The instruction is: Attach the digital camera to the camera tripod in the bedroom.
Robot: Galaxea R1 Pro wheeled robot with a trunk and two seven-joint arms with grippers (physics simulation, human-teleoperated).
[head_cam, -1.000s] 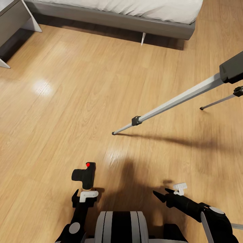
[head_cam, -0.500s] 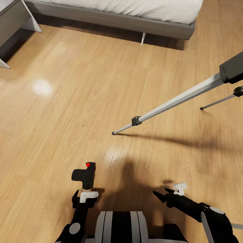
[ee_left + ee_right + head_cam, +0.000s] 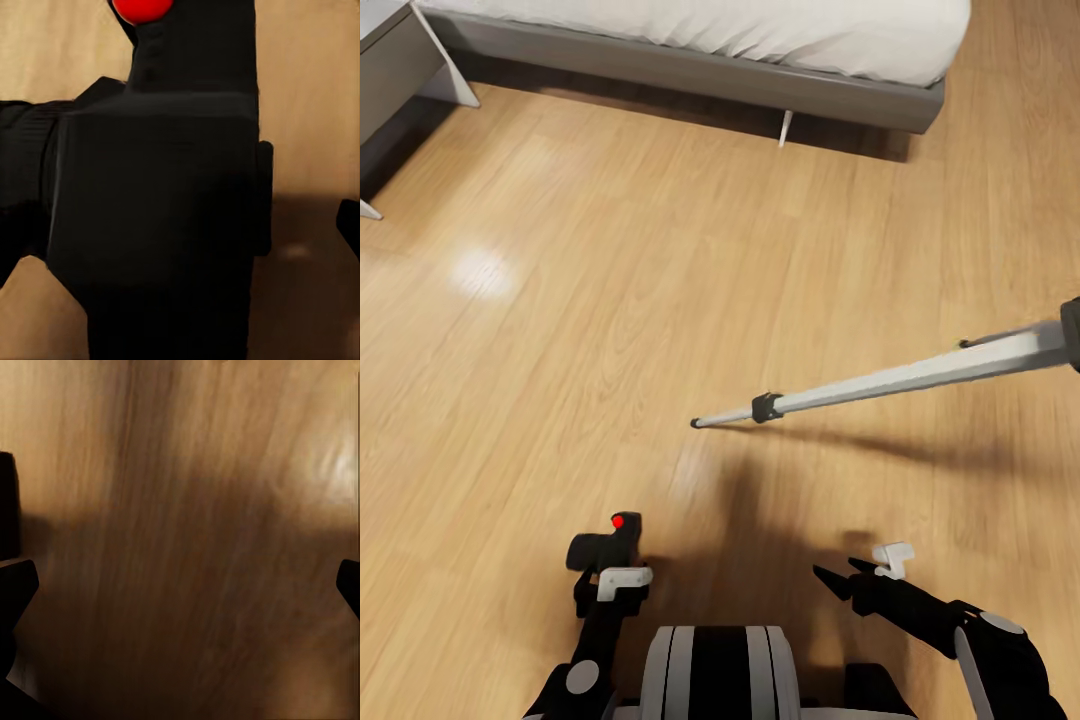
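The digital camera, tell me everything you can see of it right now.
The digital camera is a small, matte black, boxy body with a rounded bulge on one side and a bright red dot on top. It sits upright in the left gripper, held above the light wood floor, low in the head view in front of the robot. In the left wrist view it looms close, dark, with the red dot at the top edge and the ridged lens barrel at the left.

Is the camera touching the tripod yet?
Apart. The head view shows the camera in the left gripper, with bare floor between it and the tripod leg's foot.
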